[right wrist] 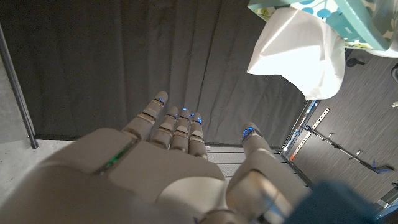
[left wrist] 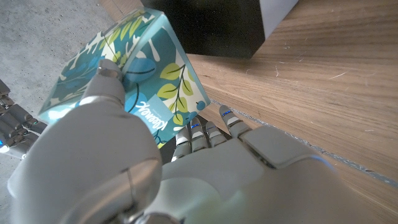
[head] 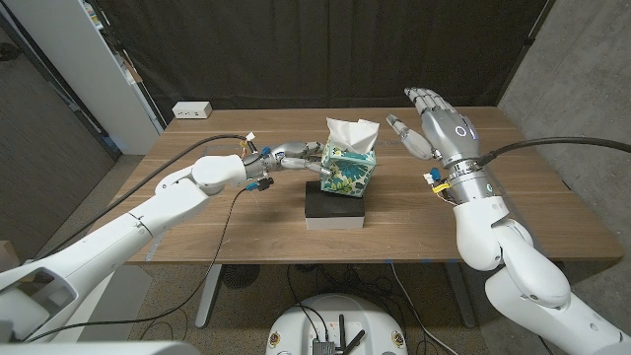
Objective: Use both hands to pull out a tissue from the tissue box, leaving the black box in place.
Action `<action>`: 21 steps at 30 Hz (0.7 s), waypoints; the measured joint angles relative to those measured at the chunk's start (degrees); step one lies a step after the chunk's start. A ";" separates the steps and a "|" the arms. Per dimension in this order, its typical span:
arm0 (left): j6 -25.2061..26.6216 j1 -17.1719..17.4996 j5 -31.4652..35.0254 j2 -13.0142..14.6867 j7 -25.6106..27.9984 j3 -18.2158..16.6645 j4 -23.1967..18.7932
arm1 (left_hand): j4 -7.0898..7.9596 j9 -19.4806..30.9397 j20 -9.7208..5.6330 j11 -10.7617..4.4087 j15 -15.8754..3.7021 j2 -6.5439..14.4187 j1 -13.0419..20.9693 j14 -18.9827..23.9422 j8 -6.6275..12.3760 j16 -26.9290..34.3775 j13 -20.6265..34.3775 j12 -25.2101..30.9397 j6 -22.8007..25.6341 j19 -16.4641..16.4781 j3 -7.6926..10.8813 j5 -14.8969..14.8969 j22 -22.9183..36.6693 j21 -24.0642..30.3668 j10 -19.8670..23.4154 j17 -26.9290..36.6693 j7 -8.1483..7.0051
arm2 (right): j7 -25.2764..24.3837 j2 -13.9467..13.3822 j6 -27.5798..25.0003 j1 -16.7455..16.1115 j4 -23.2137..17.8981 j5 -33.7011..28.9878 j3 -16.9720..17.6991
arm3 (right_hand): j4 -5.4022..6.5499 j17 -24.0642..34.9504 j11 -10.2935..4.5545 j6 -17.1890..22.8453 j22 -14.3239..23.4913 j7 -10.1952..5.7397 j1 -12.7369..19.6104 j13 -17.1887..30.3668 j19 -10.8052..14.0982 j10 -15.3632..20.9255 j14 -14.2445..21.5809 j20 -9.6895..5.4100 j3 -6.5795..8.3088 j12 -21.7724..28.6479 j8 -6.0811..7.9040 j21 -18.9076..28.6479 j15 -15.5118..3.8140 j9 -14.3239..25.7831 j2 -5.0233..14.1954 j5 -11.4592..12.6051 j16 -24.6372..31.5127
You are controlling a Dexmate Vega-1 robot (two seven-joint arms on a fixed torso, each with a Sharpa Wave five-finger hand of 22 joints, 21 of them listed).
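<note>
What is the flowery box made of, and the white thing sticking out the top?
The teal leaf-patterned tissue box looks like thin printed cardboard: sharp folded edges, slightly glossy print. The white tissue looks like soft thin paper, crumpled into loose folds. The left hand touches the box's side.

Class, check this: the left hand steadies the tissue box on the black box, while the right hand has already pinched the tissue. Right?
Not quite. In the head view the right hand is open beside the tissue, touching nothing. The left hand does hold the tissue box on the black box.
</note>
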 measured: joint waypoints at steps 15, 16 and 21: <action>-0.18 -0.14 -0.04 -0.26 0.04 0.13 0.48 | 0.03 0.00 0.00 0.00 0.00 0.02 -0.47 0.00 0.10 0.00 0.00 0.00 -0.09 0.00 0.51 0.00 0.00 0.00 0.00 0.00 0.09 | 3.05 -0.64 1.09 3.98 1.22 0.13 -2.28 | -3.07 -0.01 -0.31 1.75 0.00 -1.13 3.62 0.29 0.62 0.93 1.63 0.82 3.00 0.00 0.44 -0.43 -0.81 0.28 1.20 1.81 0.65; -0.21 -0.15 -0.04 -0.29 0.04 0.15 0.50 | 0.03 0.00 0.00 0.00 0.00 0.02 -0.47 0.00 0.11 0.00 0.00 0.00 -0.08 0.00 0.51 0.00 0.00 0.00 0.00 0.00 0.08 | 3.36 -0.68 1.17 4.28 1.31 0.32 -2.43 | -3.58 -0.01 -0.31 2.11 0.00 -1.51 3.81 0.29 0.46 0.93 1.64 1.28 3.21 0.00 0.44 -0.50 -0.82 0.28 1.37 2.03 0.65; -0.22 -0.23 -0.04 -0.37 0.04 0.19 0.55 | 0.04 0.00 0.00 0.00 0.00 0.02 -0.47 0.00 0.13 0.00 0.00 0.00 -0.08 0.00 0.51 0.00 0.00 0.00 0.00 0.00 0.08 | 4.33 -0.89 1.44 5.51 1.61 1.01 -2.96 | -5.39 -0.01 -1.28 2.91 -0.01 -4.79 6.48 0.56 0.10 -0.05 1.62 2.15 4.40 0.00 0.48 -1.07 -0.83 0.53 1.35 2.97 0.65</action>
